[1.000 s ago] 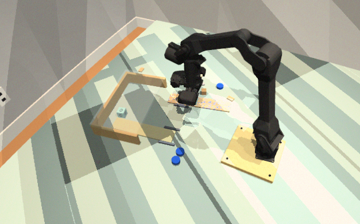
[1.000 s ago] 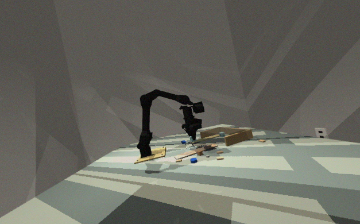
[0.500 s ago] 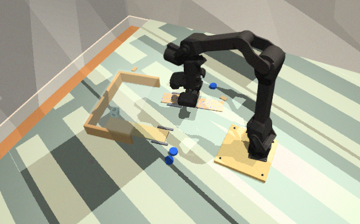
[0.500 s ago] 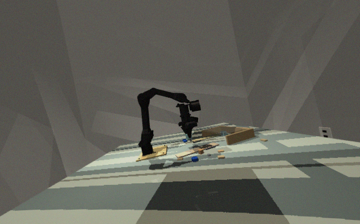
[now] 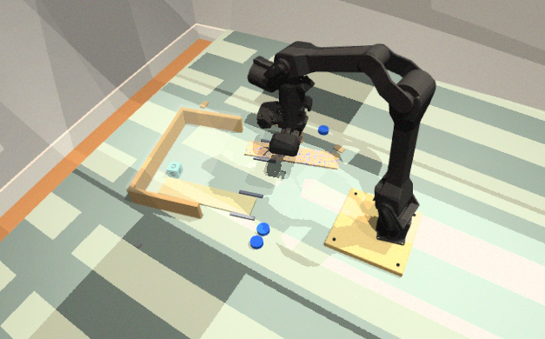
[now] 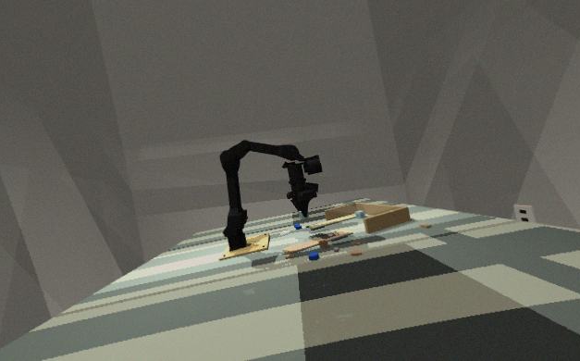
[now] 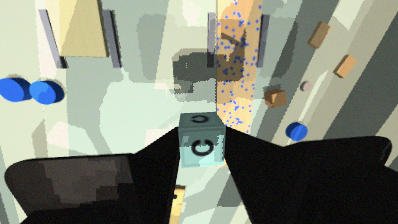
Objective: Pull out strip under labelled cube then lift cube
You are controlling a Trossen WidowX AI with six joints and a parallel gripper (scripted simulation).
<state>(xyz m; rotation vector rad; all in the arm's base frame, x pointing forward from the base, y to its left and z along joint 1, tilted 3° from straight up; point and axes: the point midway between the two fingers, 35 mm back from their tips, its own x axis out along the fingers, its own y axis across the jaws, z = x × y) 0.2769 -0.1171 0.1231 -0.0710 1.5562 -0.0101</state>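
Note:
My gripper (image 6: 304, 215) (image 7: 199, 130) is shut on a pale teal cube (image 7: 202, 149) with a dark C on two visible faces. It holds the cube in the air above the table. The fingertips are hidden in the top view. A speckled strip (image 5: 319, 157) (image 6: 299, 247) (image 7: 234, 107) lies below, its near part sticking out past its two rails. A plain yellow strip (image 5: 215, 194) (image 7: 82, 30) lies partly inside the wooden wall. A second teal cube (image 5: 174, 169) (image 6: 360, 214) with a dark mark sits at its inner end; whether it touches that strip is unclear.
The wooden wall (image 5: 158, 152) (image 6: 388, 220) surrounds the area on three sides. Dark rails (image 5: 250, 194) (image 7: 211, 40) flank the strips. Two blue discs (image 5: 262, 229) (image 7: 46, 92) lie near the plain strip, another blue disc (image 5: 323, 129) (image 7: 296, 131) beyond the speckled one, near small wooden blocks (image 7: 275, 98).

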